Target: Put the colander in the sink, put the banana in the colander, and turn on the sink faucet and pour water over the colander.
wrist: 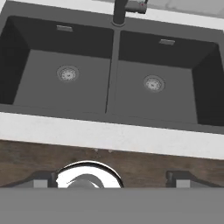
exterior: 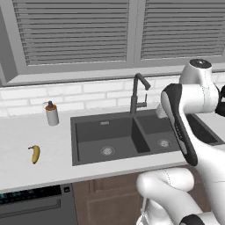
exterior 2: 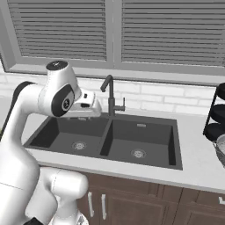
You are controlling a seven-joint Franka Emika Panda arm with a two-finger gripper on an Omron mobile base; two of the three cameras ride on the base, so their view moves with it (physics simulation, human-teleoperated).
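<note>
The gripper (wrist: 111, 179) is hanging with its dark fingertips (wrist: 41, 180) spread wide, gripping nothing, a round silvery shape between them. Beyond, the matte dark-grey double-basin sink (wrist: 113, 124) is sitting bare. The curved yellow banana (exterior: 35, 154) is lying on the white counter (exterior: 26, 132).

The white arm rises from its base in front of the sink (exterior 2: 132, 132), bends at a dark-jointed elbow and folds forward at wrist height over the near rim. In the hand view the hand (wrist: 109, 180) points towards the sink from the near side, its two dark fingertips (wrist: 177, 179) spread wide apart with nothing between them.
</note>
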